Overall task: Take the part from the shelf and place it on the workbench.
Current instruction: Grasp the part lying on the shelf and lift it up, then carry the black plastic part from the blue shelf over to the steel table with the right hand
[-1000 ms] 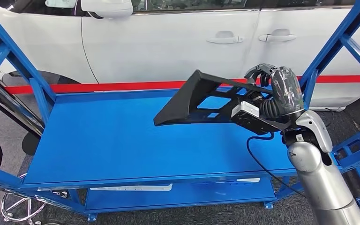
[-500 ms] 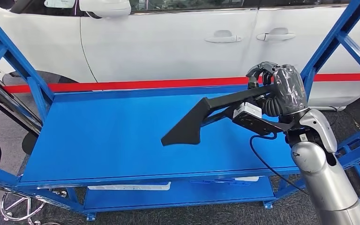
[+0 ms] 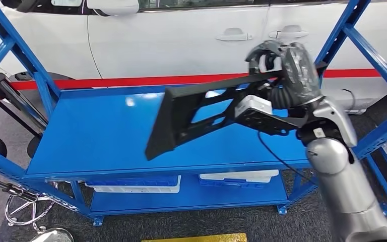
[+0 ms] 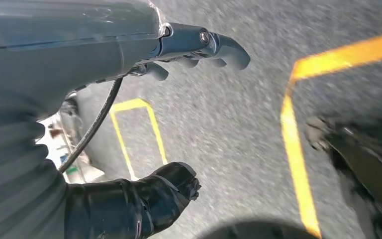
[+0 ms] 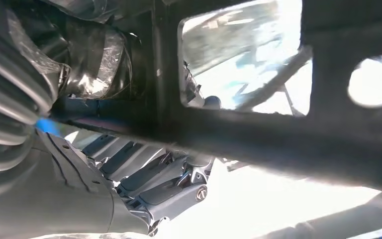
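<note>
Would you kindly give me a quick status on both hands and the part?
Right hand grips black part, held tilted above blue shelf. Left hand open, holding nothing, over floor. Nothing in the way.

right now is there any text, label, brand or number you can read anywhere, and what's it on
None can be read.
The small tag on the right arm's wrist is too small to make out.
The black part in the right robot hand, the blue shelf and the white car show no lettering.
</note>
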Motion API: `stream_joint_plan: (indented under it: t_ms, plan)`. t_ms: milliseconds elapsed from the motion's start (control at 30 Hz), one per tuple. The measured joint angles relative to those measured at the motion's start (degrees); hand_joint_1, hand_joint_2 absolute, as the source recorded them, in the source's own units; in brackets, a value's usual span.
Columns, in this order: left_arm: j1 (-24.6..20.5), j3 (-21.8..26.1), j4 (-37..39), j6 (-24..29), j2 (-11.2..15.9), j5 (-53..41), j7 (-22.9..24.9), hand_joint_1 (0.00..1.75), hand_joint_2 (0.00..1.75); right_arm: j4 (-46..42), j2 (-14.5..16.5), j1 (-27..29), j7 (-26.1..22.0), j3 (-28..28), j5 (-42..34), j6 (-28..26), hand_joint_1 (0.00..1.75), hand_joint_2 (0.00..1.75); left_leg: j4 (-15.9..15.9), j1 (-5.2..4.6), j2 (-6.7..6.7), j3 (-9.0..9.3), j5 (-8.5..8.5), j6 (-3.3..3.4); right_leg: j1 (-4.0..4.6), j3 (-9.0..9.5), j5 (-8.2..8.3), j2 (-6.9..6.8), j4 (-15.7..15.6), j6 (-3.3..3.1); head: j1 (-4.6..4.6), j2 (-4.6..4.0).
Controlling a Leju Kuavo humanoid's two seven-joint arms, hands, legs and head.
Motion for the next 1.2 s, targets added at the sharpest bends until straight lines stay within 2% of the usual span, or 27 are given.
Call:
stream_joint_plan:
  t_ms: [67,100,133,167,200,233,300,333,367,433,467,500,600,633,667,700,767,833,867,933,967,1000,1033,1100,1133,1167,1200]
  plan:
    - [-0.19,-0.25,0.00,-0.59,0.97,0.17,0.43,0.00,1.75,1.08,3.10,-1.43,0.70,2.27,0.33,-0.30,1.75,1.75,-0.11,0.06,0.39,-1.37,1.28,0.32,-0.23,-1.52,-5.53,0.02,6.15,0.37,0.01,0.00]
    - [-0.21,-0.34,0.00,-0.69,1.32,0.21,0.53,0.00,1.75,1.56,4.19,-1.84,0.86,3.02,0.42,-0.46,1.75,1.75,0.03,0.08,0.42,-2.23,1.81,0.30,-0.39,-2.08,-7.44,0.02,9.63,0.61,0.00,0.00]
    - [-0.20,-0.41,0.00,-0.73,1.57,0.23,0.62,0.00,1.75,1.98,5.02,-2.08,0.93,3.51,0.45,-0.59,1.75,1.75,0.27,0.13,0.35,-3.10,2.30,0.19,-0.56,-2.12,-8.06,0.02,12.05,0.85,0.01,0.00]
    - [-0.18,-0.46,0.00,-0.73,1.74,0.24,0.68,0.00,1.75,2.32,5.64,-2.26,0.97,3.78,0.44,-0.73,1.75,1.75,0.58,0.20,0.26,-3.97,2.73,0.02,-0.73,-1.38,-7.49,0.01,12.76,1.05,0.01,0.00]
    - [-0.14,-0.51,0.00,-0.69,1.87,0.25,0.76,0.00,1.75,2.58,6.14,-2.48,0.99,3.96,0.41,-0.84,1.75,1.75,0.98,0.30,0.16,-4.80,3.07,-0.20,-0.90,0.33,-6.12,0.00,11.38,1.21,0.00,0.00]
    - [-0.09,-0.55,0.00,-0.67,1.96,0.25,0.81,0.00,1.75,2.80,6.55,-2.71,0.98,4.07,0.39,-0.92,1.75,1.75,1.48,0.39,0.10,-5.57,3.33,-0.45,-1.03,2.85,-4.85,-0.02,8.22,1.29,0.01,0.00]
    - [0.03,-0.60,0.00,-0.62,2.17,0.26,0.87,0.00,1.75,3.09,7.20,-3.13,0.92,4.24,0.26,-0.98,1.75,1.75,2.38,0.40,0.00,-6.85,3.82,-1.13,-0.91,7.57,-4.45,0.01,1.23,1.03,0.00,0.00]
    - [0.07,-0.62,0.00,-0.63,2.26,0.27,0.88,0.00,1.75,3.22,7.45,-3.28,0.85,4.29,0.04,-0.96,1.75,1.75,2.65,0.35,-0.04,-7.23,4.14,-1.53,-0.74,8.72,-4.80,0.05,-0.94,0.72,0.01,0.00]
    - [0.10,-0.64,0.00,-0.70,2.32,0.27,0.91,0.00,1.75,3.36,7.75,-3.42,0.78,4.37,-0.40,-0.86,1.75,1.75,2.69,0.32,-0.07,-7.50,4.56,-1.94,-0.47,8.92,-5.07,0.11,-1.77,0.29,-0.01,0.00]
    - [0.16,-0.75,-0.01,-1.00,2.43,0.20,1.01,0.00,1.75,3.87,8.51,-4.04,0.70,4.70,-1.96,-0.20,1.75,1.75,2.56,0.46,-0.18,-7.93,5.21,-2.73,-0.43,8.07,-4.13,0.07,-2.15,-0.77,0.00,0.00]
    - [0.18,-0.85,-0.01,-1.20,2.51,0.09,1.06,0.00,1.75,4.21,9.04,-4.55,0.76,5.01,-3.03,0.38,1.75,1.75,2.99,0.58,-0.27,-8.43,4.45,-3.04,-0.48,7.50,-3.44,0.02,-2.33,-1.38,-0.03,0.00]
    - [0.16,-0.99,-0.02,-1.33,2.60,-0.02,1.09,0.00,1.75,4.54,9.60,-5.15,0.82,5.31,-4.13,1.02,1.75,1.75,4.37,0.68,-0.36,-9.12,2.65,-3.35,-0.59,6.82,-2.67,-0.04,-2.57,-1.92,-0.03,0.00]
    - [0.02,-1.61,-0.03,-1.45,2.81,-0.40,1.03,0.00,1.75,4.99,10.93,-6.43,0.96,6.27,-6.75,2.46,1.75,1.75,13.88,0.78,-0.47,-11.60,-5.19,-3.97,-0.38,4.49,-0.64,-0.06,-2.71,-2.64,-0.08,0.00]
    - [0.01,-1.86,-0.03,-1.47,2.90,-0.64,0.98,0.00,1.75,5.02,11.15,-6.58,1.07,6.67,-7.14,2.74,1.75,1.75,16.86,0.78,-0.48,-11.86,-6.16,-4.05,-0.27,3.68,-0.03,-0.07,-2.67,-2.66,-0.08,0.00]
    - [0.01,-2.15,-0.03,-1.55,2.99,-0.96,0.93,0.00,1.75,5.02,11.29,-6.66,1.27,7.14,-7.34,2.96,1.75,1.75,18.38,0.78,-0.48,-11.38,-5.80,-4.06,-0.18,2.85,0.57,-0.09,-2.61,-2.64,-0.08,0.00]
    - [0.01,-2.46,-0.03,-1.69,3.12,-1.36,0.93,0.00,1.75,5.02,11.43,-6.73,1.50,7.62,-7.44,3.14,1.75,1.75,17.94,0.78,-0.48,-9.94,-4.43,-3.99,-0.12,2.04,1.17,-0.09,-2.54,-2.58,-0.08,0.00]
    - [-0.02,-3.08,-0.02,-2.12,3.46,-2.04,1.13,0.00,1.75,5.02,11.79,-7.07,1.97,8.40,-7.51,3.33,1.75,1.75,11.56,0.75,-0.57,-4.32,-2.07,-3.60,-0.05,0.73,2.28,-0.07,-2.43,-2.32,-0.08,0.00]
    - [-0.09,-3.55,-0.02,-2.47,3.92,-2.45,1.43,0.00,1.75,5.02,12.17,-7.81,2.21,8.84,-7.55,3.37,1.75,1.75,3.37,0.48,-0.74,1.43,-2.78,-3.06,0.02,0.13,3.31,-0.08,-2.49,-1.78,-0.07,0.00]
    - [-0.11,-3.74,-0.02,-2.58,4.14,-2.56,1.55,0.00,1.75,5.04,12.32,-8.20,2.28,9.07,-7.57,3.37,1.75,1.75,0.96,0.29,-0.82,2.85,-3.40,-2.79,-0.01,0.14,3.81,-0.12,-2.65,-1.45,-0.07,0.00]
    - [-0.06,-4.10,-0.02,-2.72,4.40,-2.63,1.70,0.00,1.75,5.10,12.44,-8.74,2.35,9.49,-7.61,3.39,1.75,1.75,-0.19,0.20,-0.81,2.87,-2.86,-2.24,0.01,0.27,4.84,-0.19,-3.14,-0.73,-0.07,0.00]
    - [-0.09,-4.34,-0.03,-2.79,4.45,-2.65,1.74,0.00,1.75,5.20,12.46,-8.91,2.37,9.70,-7.64,3.41,1.75,1.75,-0.52,0.32,-0.67,2.54,-2.21,-1.88,0.04,0.04,4.45,-0.12,-2.92,-0.41,-0.08,0.00]
    - [-0.14,-4.54,-0.03,-2.83,4.50,-2.66,1.77,0.00,1.75,5.30,12.46,-9.07,2.39,9.87,-7.66,3.43,1.75,1.75,-0.70,0.47,-0.50,2.04,-1.43,-1.40,0.09,-0.48,2.91,-0.04,-1.86,-0.15,-0.06,0.00]
    - [-0.18,-4.71,-0.04,-2.86,4.51,-2.66,1.78,0.00,1.75,5.40,12.45,-9.21,2.40,10.02,-7.67,3.45,1.75,1.75,-0.87,0.61,-0.31,1.37,-0.62,-0.98,0.12,-1.24,0.40,0.04,0.24,0.04,-0.03,0.00]
    - [-0.22,-4.90,-0.04,-2.88,4.52,-2.66,1.79,0.00,1.75,5.59,12.45,-9.40,2.41,10.31,-7.68,3.48,1.75,1.75,-0.63,0.51,-0.08,-0.33,0.70,-0.51,0.02,-2.96,-5.54,0.11,7.19,0.19,-0.02,0.00]
    - [-0.17,-4.95,-0.04,-2.89,4.51,-2.68,1.81,0.00,1.75,5.69,12.46,-9.41,2.41,10.46,-7.68,3.48,1.75,1.75,-0.48,0.44,-0.02,-1.27,1.28,-0.51,0.01,-3.47,-7.02,0.11,10.67,0.22,-0.01,0.00]
    - [-0.12,-4.97,-0.04,-2.92,4.51,-2.73,1.87,0.00,1.75,5.81,12.46,-9.41,2.41,10.59,-7.68,3.49,1.75,1.75,-0.28,0.38,0.03,-2.24,1.86,-0.51,0.02,-3.42,-7.16,0.11,13.08,0.19,-0.01,0.00]
    - [-0.08,-5.00,-0.04,-2.98,4.51,-2.86,1.98,0.00,1.75,5.93,12.46,-9.41,2.42,10.71,-7.71,3.49,1.75,1.75,-0.04,0.31,0.06,-3.23,2.40,-0.54,0.02,-2.56,-6.09,0.11,13.79,0.08,-0.01,0.00]
